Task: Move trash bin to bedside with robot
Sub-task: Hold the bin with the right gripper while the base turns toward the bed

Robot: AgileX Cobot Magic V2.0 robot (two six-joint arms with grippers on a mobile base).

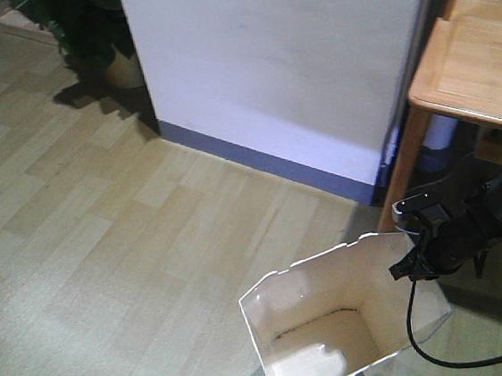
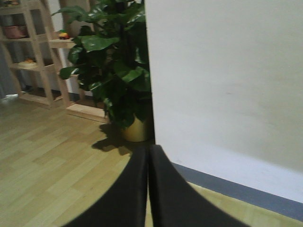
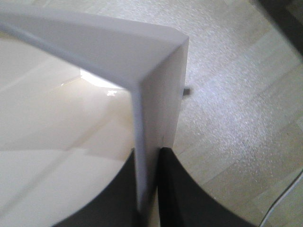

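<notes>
status: we're in the carry step. right gripper is clamped on the bin, one finger inside the rim wall and one outside, right at an angled corner (the wrist view shows the wall pinched between them, no gap). left gripper is closed on nothing, fingers pressed together, pointed toward the plant and the white wall.

where the bin is: upright on the wood floor, near the lower edge of the front view, close to the desk leg and short of the wall's corner. we can't tell whether its base is resting on the floor or lifted off it. it looks empty inside.

the bed isn't in any view, so we judge the grasp as made and the transport as mostly ahead of us.

next move, as we see it: the base has to drive or turn until the bed comes into view, with the right arm locked in pose so the bin rides along.

things to watch:
- a single grip at a rim corner means the bin can pivot or slip out if dragged sideways, and the thin plastic wall may flex.
- the desk leg is close on the right and the wall corner is ahead, so we need clearance on both.
- the black cable loops down past the bin's outer side and could snag.
</notes>
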